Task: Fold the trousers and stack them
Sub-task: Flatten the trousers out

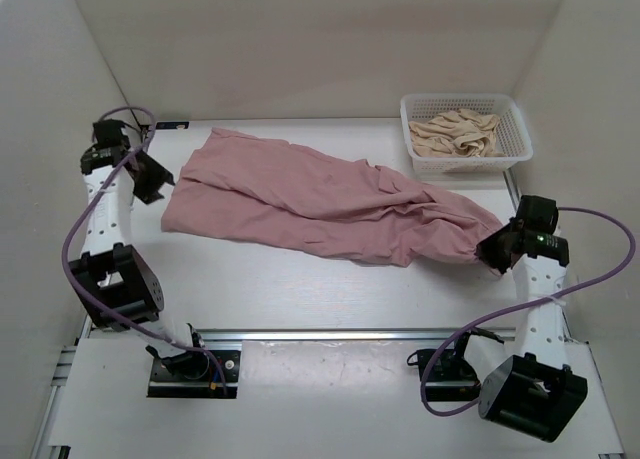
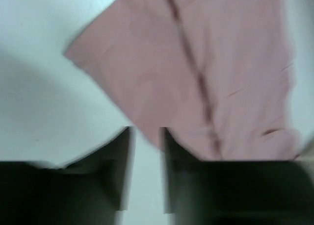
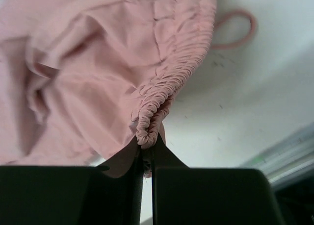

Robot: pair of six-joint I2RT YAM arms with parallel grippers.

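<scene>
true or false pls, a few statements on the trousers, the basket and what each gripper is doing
1. The right gripper is shut on a gathered edge of the trousers. True.
2. The left gripper holds fabric. False: its fingers are apart and empty, at the cloth's edge.
3. The basket is empty. False: beige cloth lies in it.
4. The trousers lie stretched lengthwise across the table. True.

Wrinkled dusty-pink trousers (image 1: 320,199) flat across table, gathered waistband at right.
</scene>
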